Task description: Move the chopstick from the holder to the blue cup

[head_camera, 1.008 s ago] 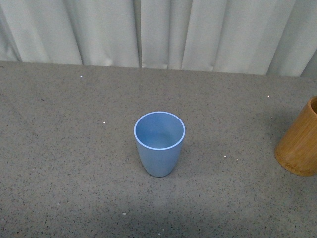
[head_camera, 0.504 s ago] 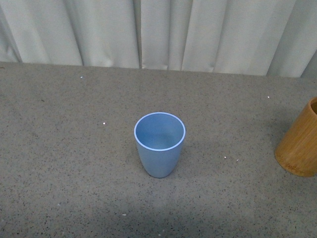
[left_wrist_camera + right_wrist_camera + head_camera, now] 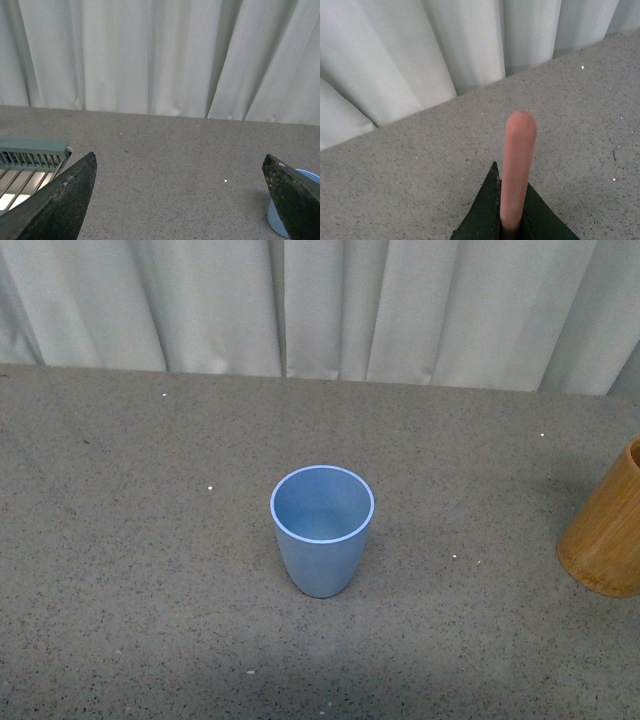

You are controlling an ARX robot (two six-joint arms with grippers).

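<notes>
- At table centre, front view: blue cup (image 3: 322, 530), upright, mouth open, nothing inside; table (image 3: 120, 540) grey and speckled; curtain (image 3: 400, 310) along the 12 o'clock edge.
- At 3 o'clock of the cup, well apart from it: holder (image 3: 605, 540), cut by the frame edge, so most of its mouth is hidden; no stick shows in the part seen.
- Right wrist view only: chopstick (image 3: 519, 160), clamped between the jaws of the right gripper (image 3: 512, 210), rounded end standing out beyond them over bare table. Neither vessel shows in that view, so how near it is to either cannot be told.
- Left wrist view: left gripper (image 3: 179, 165), jaws wide apart with nothing between them, held well above the table and facing the curtain; blue cup partly hidden behind one finger, a pale green rack (image 3: 30, 152) beside the other.
- Arms: neither shows in the front view.
- Step in hand (judgement): carrying the stick from holder to cup, insertion not yet begun.
- Handling note:
  - Travel toward 9 o'clock from the holder until the stick hangs over the cup's mouth, near upright.
  - Lower its bottom end inside the rim before the jaws part.
  - Release low, so the stick settles against the wall rather than dropping.
- Risk: the cup looks light, so a sideways nudge on the rim or a hard-leaning stick may tip it.
</notes>
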